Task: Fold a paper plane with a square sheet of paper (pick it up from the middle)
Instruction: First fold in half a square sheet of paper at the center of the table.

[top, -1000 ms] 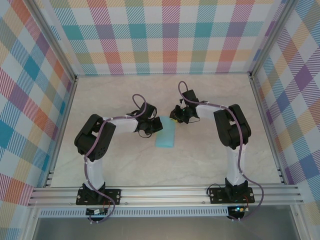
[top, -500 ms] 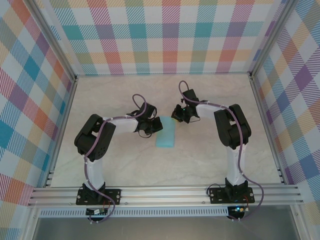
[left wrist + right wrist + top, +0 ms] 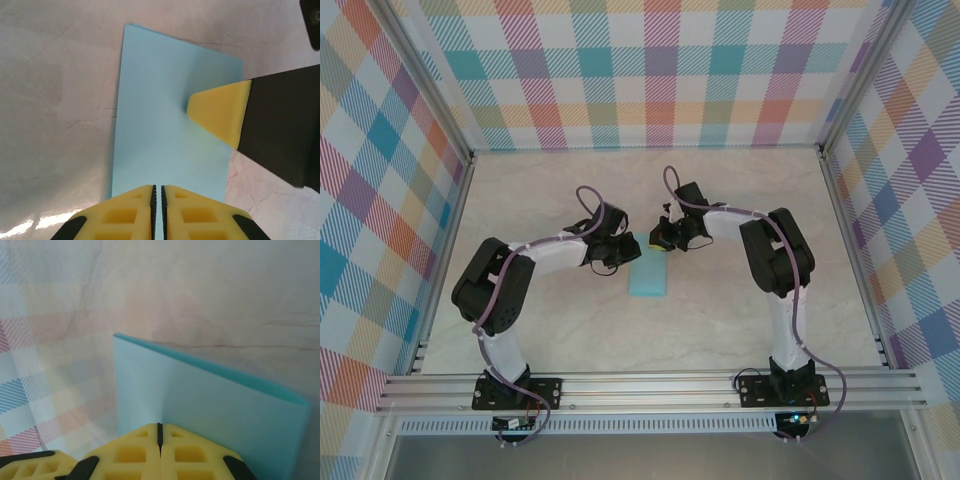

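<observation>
The light blue sheet of paper lies folded in half as a narrow rectangle on the marble table. In the left wrist view the paper lies flat, and my left gripper sits over its near edge, jaws slightly open. My right gripper touches its right edge with a yellow tip. In the right wrist view my right gripper is shut, and a soft shadow falls on the paper by its jaws. From above, the left gripper and the right gripper meet at the paper's far end.
The marble table top stretches open around the paper. Plaid walls close in the back and both sides. An aluminium rail runs along the near edge by the arm bases.
The right gripper has shifted a little left, and the left gripper has risen a little. The paper's far end now sits under them, so less of it shows from above.
</observation>
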`<act>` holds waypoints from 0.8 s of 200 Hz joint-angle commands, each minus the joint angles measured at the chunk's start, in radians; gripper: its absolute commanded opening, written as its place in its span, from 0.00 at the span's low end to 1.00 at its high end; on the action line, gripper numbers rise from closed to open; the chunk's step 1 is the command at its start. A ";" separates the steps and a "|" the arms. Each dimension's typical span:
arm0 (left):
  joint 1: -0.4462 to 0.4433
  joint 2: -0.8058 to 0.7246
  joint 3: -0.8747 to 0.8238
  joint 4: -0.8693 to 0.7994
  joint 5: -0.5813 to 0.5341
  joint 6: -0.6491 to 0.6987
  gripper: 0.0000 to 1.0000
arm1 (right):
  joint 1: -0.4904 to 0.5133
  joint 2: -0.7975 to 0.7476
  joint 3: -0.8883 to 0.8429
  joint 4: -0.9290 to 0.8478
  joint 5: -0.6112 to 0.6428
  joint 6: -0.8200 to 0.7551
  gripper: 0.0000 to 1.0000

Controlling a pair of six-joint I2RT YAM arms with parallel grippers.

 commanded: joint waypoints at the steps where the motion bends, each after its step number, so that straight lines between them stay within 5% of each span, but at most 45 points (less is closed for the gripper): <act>1: 0.003 0.039 0.038 0.031 0.022 -0.013 0.14 | 0.001 -0.016 0.030 -0.024 -0.013 -0.049 0.04; 59: 0.003 0.128 0.124 0.070 0.092 0.003 0.14 | -0.002 -0.169 -0.114 -0.005 0.183 0.023 0.06; 160: 0.003 0.168 0.196 0.031 0.047 0.007 0.12 | -0.001 -0.072 -0.110 -0.019 0.127 0.024 0.05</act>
